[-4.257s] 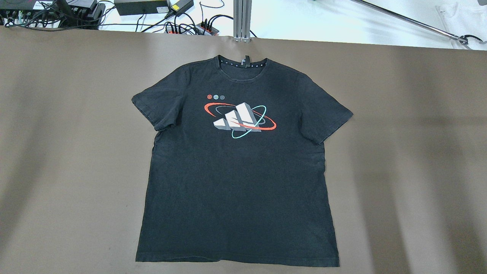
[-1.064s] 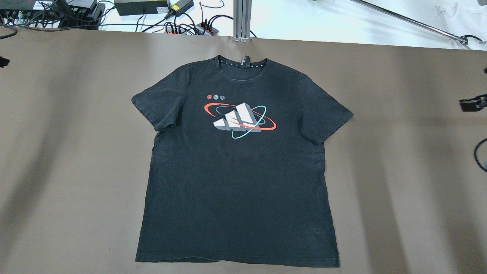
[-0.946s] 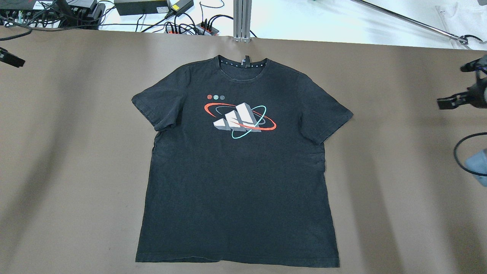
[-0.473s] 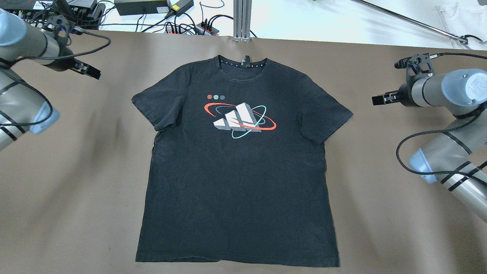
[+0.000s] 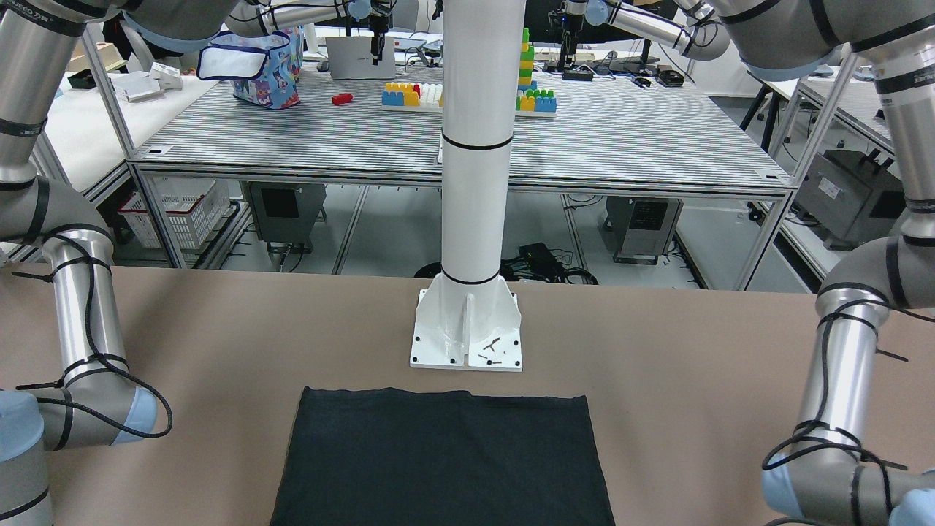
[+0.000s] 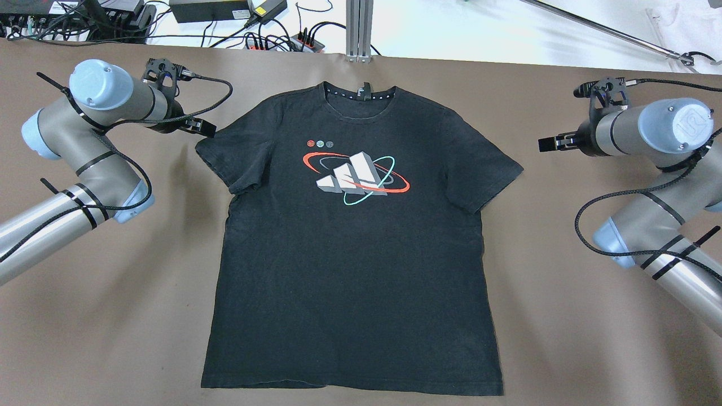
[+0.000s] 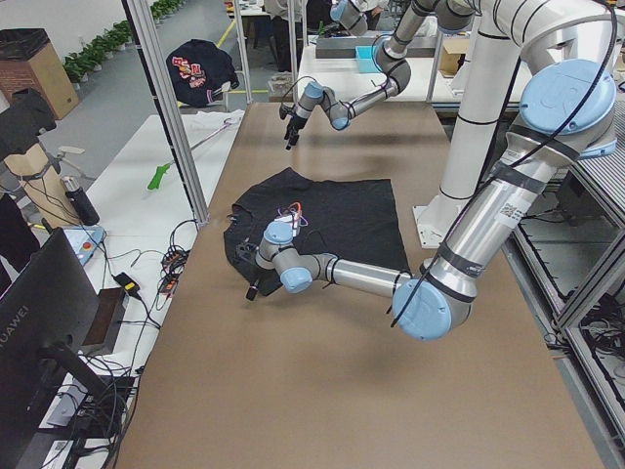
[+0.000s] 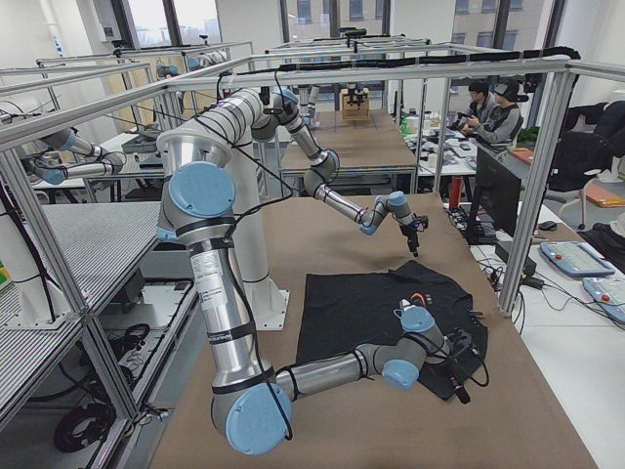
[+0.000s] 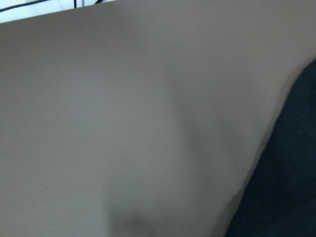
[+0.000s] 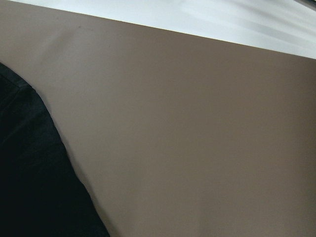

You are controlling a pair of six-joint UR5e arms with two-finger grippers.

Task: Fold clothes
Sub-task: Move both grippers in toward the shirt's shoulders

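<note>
From overhead the clothes [image 6: 350, 282] show a logo [image 6: 355, 177] unseen front-on; whether left tool [image 6: 202, 128] or right tool [image 6: 550, 143] is open, unclear

T-shirt [image 6: 350, 270] matt black cloth; table [image 6: 564, 349] smooth matt brown; left arm [image 6: 39, 217] satin metal

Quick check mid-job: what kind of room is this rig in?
Most likely a robotics lab: a neighbouring aluminium-frame workbench with coloured toy building blocks, another grey robot arm beyond, and seated people at desks.
</note>
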